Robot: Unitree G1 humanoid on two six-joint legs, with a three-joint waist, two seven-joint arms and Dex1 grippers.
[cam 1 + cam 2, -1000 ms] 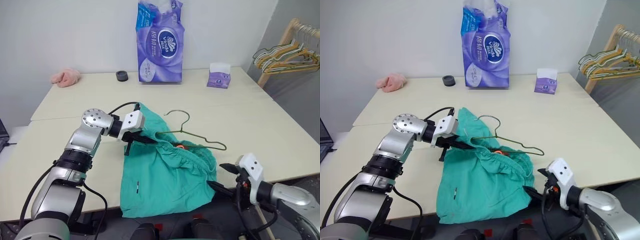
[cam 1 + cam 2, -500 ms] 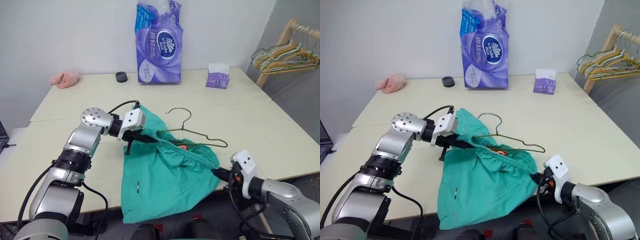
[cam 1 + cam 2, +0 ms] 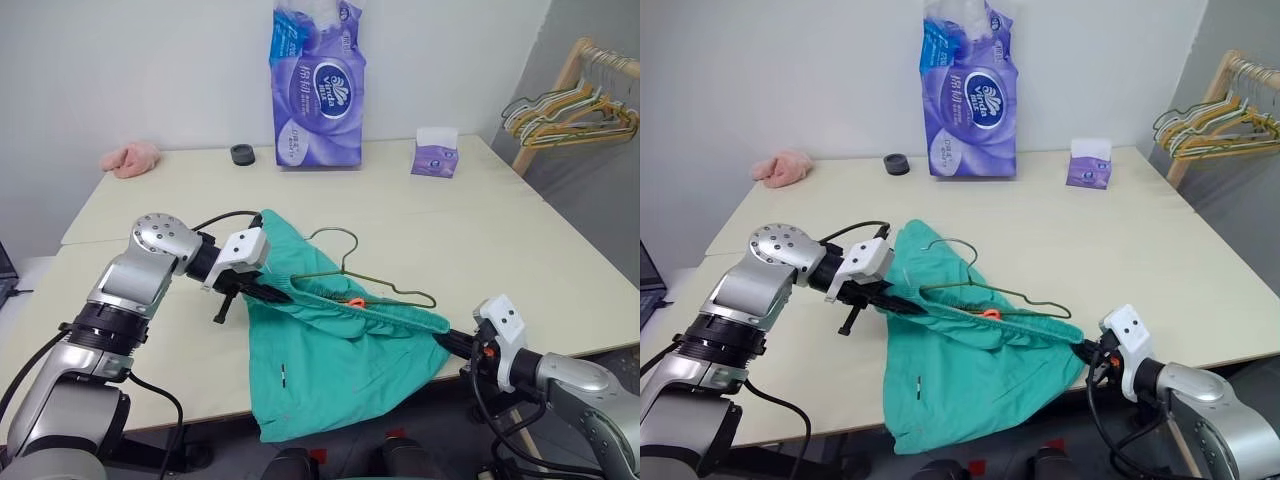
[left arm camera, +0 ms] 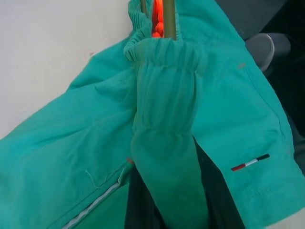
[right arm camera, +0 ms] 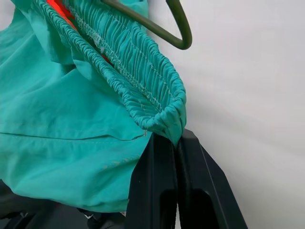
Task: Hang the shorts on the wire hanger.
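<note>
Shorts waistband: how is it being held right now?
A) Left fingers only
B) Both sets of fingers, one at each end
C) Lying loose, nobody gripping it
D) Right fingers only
B: the left gripper and right gripper are each shut on an end of the shorts, whose waistband is stretched between them.

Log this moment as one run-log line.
left gripper: shut on shorts waistband | right gripper: shut on opposite waistband end | waistband: stretched between them | wire hanger: off table, partly inside waistband
</note>
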